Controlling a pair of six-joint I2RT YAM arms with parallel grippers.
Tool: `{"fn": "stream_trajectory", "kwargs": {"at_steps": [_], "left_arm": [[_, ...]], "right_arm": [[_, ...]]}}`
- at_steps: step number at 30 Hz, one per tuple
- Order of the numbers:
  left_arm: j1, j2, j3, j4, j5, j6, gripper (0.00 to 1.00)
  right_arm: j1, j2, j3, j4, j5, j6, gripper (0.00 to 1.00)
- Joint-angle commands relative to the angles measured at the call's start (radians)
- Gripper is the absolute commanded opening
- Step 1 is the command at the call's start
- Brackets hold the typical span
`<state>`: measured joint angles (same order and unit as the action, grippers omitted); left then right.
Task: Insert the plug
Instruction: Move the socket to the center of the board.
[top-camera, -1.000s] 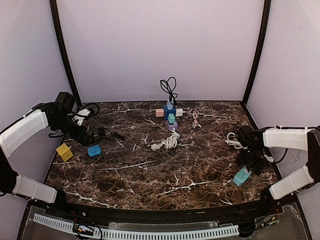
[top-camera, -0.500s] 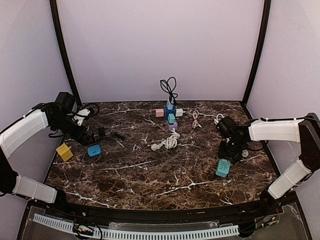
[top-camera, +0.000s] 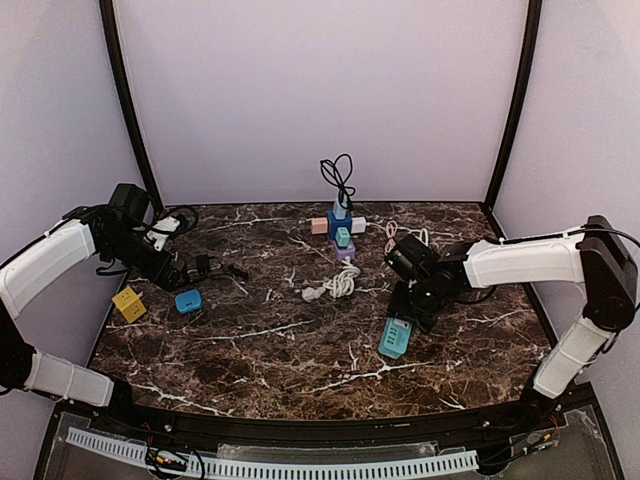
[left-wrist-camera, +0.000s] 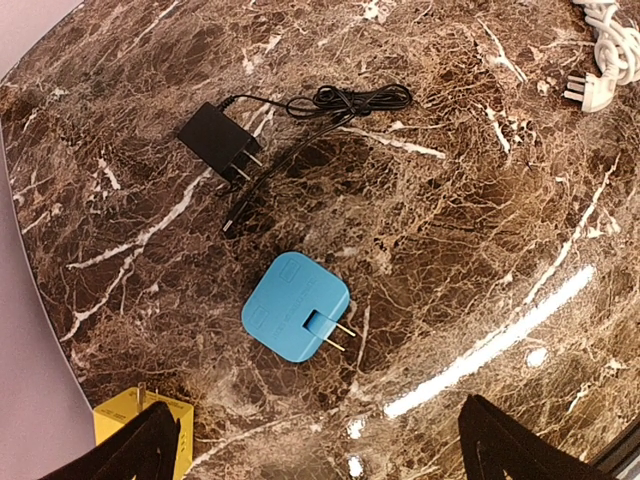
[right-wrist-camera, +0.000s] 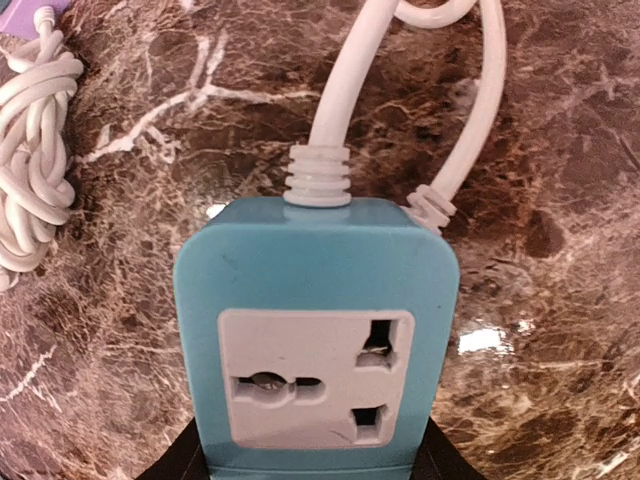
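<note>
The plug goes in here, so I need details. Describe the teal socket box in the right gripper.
The teal socket box is a rounded, smooth, plastic-looking block. Its white faceplate carries one multi-standard outlet with empty holes, facing the wrist camera. A thick white cable leaves its far end through a ribbed collar. The right gripper is clamped on its near end, above the marble table; whether it touches the marble cannot be told.

Open marble (left-wrist-camera: 480, 230) is stretching rightward from the blue plug (left-wrist-camera: 297, 320); the black adapter (left-wrist-camera: 215, 140) and yellow cube (left-wrist-camera: 140, 425) are sitting close beside it.
</note>
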<state>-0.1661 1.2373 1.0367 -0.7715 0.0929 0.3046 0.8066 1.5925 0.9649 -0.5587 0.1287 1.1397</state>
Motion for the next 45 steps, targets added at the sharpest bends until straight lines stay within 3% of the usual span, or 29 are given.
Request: {"fn": "stream_trajectory", "kwargs": {"at_steps": [1, 4, 6, 8, 9, 10, 14, 18, 24, 29, 31, 34, 40, 45], "left_arm": [[0.005, -0.027, -0.016, -0.011, 0.016, 0.015, 1.00], [0.004, -0.030, -0.019, -0.012, 0.017, 0.016, 1.00], [0.004, -0.031, -0.021, -0.013, 0.017, 0.017, 1.00], [0.004, -0.032, -0.020, -0.014, 0.017, 0.017, 1.00], [0.004, -0.033, -0.022, -0.014, 0.017, 0.019, 1.00], [0.005, -0.032, -0.021, -0.015, 0.018, 0.020, 1.00], [0.004, -0.030, -0.021, -0.014, 0.019, 0.021, 1.00], [0.005, -0.028, -0.019, -0.015, 0.020, 0.022, 1.00], [0.005, -0.036, -0.016, -0.022, 0.009, 0.026, 1.00], [0.004, -0.051, -0.023, -0.023, -0.005, 0.032, 1.00], [0.004, -0.061, -0.027, -0.023, -0.010, 0.035, 1.00], [0.004, -0.079, -0.039, -0.021, -0.022, 0.040, 1.00], [0.004, -0.086, -0.055, -0.018, -0.036, 0.047, 1.00], [0.005, -0.075, -0.058, -0.015, -0.037, 0.049, 1.00]], "right_arm": [[0.051, 0.114, 0.041, 0.033, -0.052, 0.103, 0.05], [0.063, 0.171, 0.086, 0.039, -0.092, 0.063, 0.28], [0.064, 0.182, 0.097, 0.042, -0.114, 0.049, 0.53], [0.064, 0.179, 0.097, 0.044, -0.124, 0.032, 0.72], [0.063, 0.173, 0.098, 0.039, -0.125, 0.019, 0.92], [0.063, 0.166, 0.101, 0.033, -0.124, 0.009, 0.98], [0.064, 0.118, 0.140, 0.006, -0.125, -0.131, 0.99], [0.064, 0.046, 0.237, -0.006, -0.173, -0.516, 0.99], [0.063, 0.058, 0.414, -0.179, -0.319, -1.299, 0.88], [0.065, 0.038, 0.322, -0.184, -0.424, -2.051, 0.93], [0.062, 0.057, 0.303, -0.136, -0.445, -2.241, 0.95], [0.053, 0.168, 0.412, -0.186, -0.426, -2.350, 0.94], [-0.001, 0.438, 0.704, -0.535, -0.414, -2.448, 0.91], [-0.017, 0.508, 0.730, -0.576, -0.431, -2.490, 0.89]]}}
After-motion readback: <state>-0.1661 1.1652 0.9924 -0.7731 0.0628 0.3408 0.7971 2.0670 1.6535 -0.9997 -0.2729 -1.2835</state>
